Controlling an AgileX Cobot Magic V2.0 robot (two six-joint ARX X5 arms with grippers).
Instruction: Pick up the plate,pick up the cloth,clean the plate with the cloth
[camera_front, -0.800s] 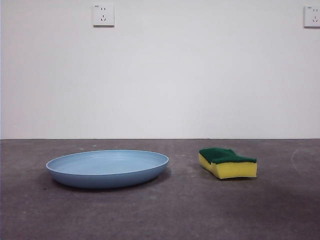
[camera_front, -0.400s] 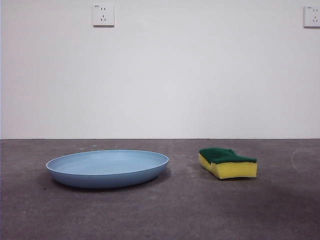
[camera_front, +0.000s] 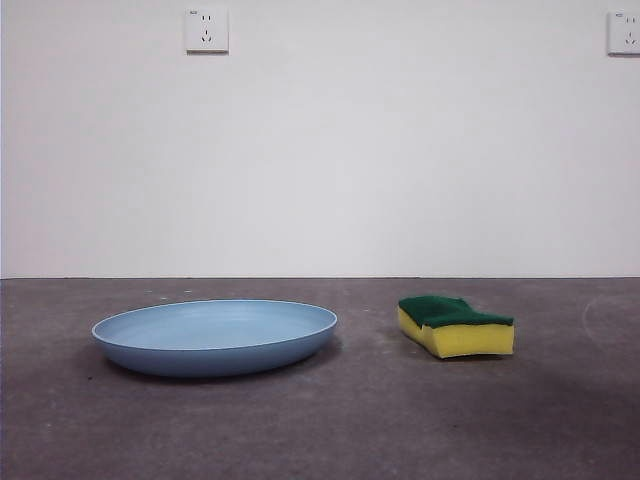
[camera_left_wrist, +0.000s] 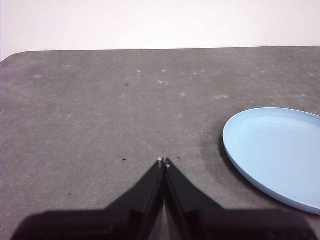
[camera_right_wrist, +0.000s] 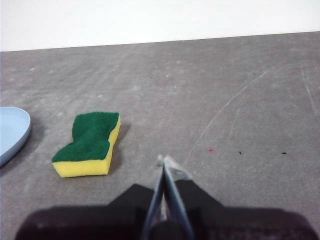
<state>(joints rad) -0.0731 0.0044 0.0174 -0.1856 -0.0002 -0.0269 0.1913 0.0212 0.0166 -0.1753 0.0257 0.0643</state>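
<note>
The light-blue plate (camera_front: 215, 335) lies flat on the grey table, left of centre in the front view. To its right rests the cloth (camera_front: 456, 325), a yellow sponge with a dark green top. In the left wrist view my left gripper (camera_left_wrist: 163, 161) is shut and empty, off to one side of the plate (camera_left_wrist: 277, 152), apart from it. My right gripper (camera_right_wrist: 163, 160) is shut and empty too, with the cloth (camera_right_wrist: 91, 143) a short way off and the plate's rim (camera_right_wrist: 11, 131) at the picture's edge. Neither arm shows in the front view.
A white wall with two power sockets (camera_front: 206, 30) stands behind the table. The table's far edge (camera_left_wrist: 150, 49) meets the wall. Faint scratches (camera_right_wrist: 235, 100) mark the grey surface near the right gripper.
</note>
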